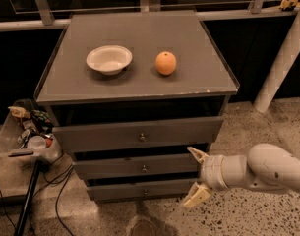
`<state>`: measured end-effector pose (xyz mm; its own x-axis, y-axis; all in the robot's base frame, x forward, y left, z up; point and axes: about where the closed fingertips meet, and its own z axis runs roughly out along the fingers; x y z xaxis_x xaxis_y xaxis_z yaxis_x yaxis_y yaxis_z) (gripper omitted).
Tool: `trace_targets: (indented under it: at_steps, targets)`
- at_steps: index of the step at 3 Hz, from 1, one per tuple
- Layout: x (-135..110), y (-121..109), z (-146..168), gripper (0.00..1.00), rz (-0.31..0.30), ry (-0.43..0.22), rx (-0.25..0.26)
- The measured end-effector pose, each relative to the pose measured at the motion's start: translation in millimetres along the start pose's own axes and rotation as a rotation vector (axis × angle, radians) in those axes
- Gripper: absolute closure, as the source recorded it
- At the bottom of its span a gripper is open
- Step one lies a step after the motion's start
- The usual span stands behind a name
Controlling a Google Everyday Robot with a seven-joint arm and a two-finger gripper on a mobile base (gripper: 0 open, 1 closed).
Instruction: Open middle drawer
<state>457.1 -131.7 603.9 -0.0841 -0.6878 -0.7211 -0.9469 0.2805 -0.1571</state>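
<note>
Middle drawer (115, 167) closed, gripper (196, 175) spread wide near its right end.

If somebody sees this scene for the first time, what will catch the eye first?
First comes the white arm at the lower right, with its open claw near the right end of the shut middle drawer, away from the knob. Next come the orange and the white bowl, side by side on top of the grey cabinet.
</note>
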Motion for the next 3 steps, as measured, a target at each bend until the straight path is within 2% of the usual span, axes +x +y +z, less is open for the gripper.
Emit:
trace_targets:
  at_steps: [1, 2, 3]
  targets:
    - [11.7, -2.6, 22.3, 0.0, 0.001, -0.054, 0.044]
    - [11.7, -2.6, 22.4, 0.0, 0.001, -0.054, 0.044]
    - [11.9, -1.3, 33.2, 0.0, 0.018, -0.05, 0.017]
